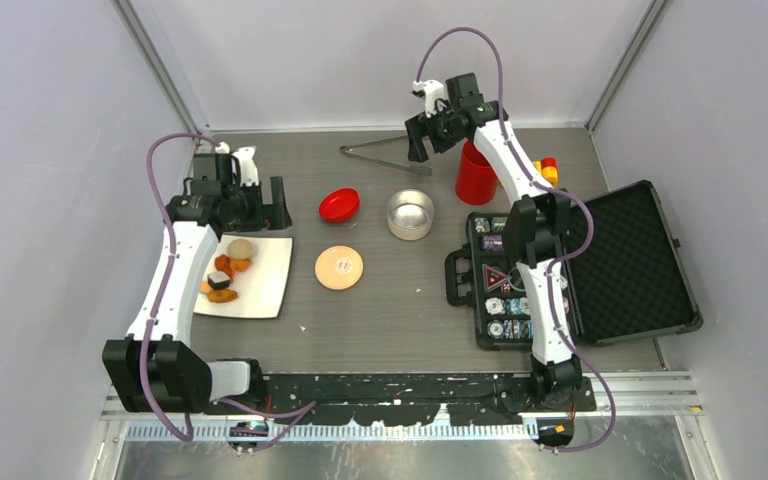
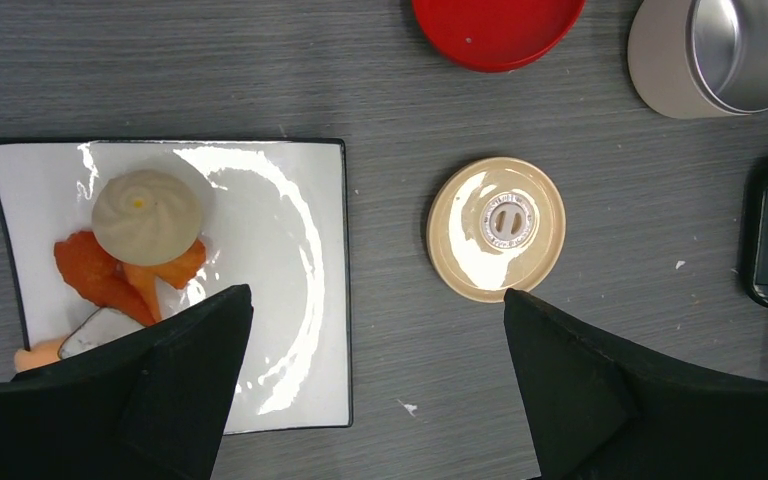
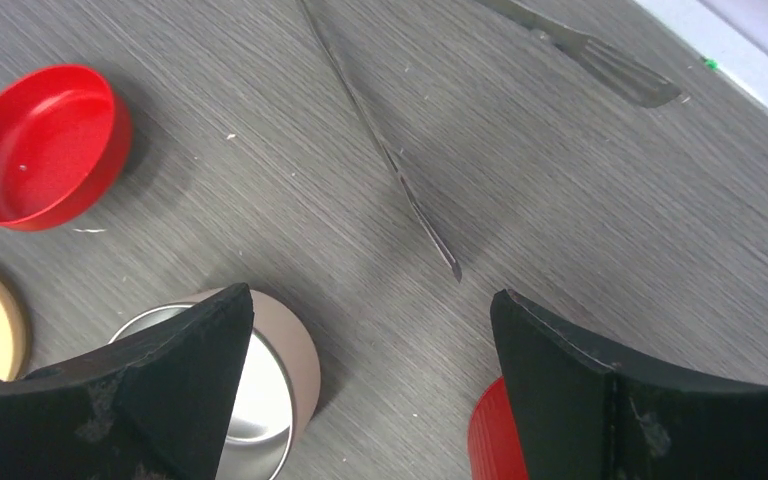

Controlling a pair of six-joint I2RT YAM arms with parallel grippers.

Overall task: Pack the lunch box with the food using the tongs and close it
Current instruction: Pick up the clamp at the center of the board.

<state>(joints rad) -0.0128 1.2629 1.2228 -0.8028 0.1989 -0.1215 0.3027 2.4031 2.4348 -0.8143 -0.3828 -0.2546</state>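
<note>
Left gripper point(image 2: 375, 295): jaws wide, holding nothing, above plate edge.
Plate point(image 1: 265, 270): white, glossy, square; carries the food point(image 1: 228, 270).
Lid point(image 1: 339, 267): tan, round; centre marking possibly lettering, illegible.
Lunch box point(image 1: 410, 215): round shiny steel, mid-table, uncovered.
Tongs point(image 3: 615, 72): thin metal, lying far side.
Right gripper point(image 3: 370, 297): jaws wide, holding nothing, near tongs.

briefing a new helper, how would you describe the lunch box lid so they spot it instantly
On the left of the table sits a white square plate; the lunch box lid lies just right of it. Unlike the red cap and steel lunch box farther back, it is a flat tan disc with a small pale centre fitting.
</note>
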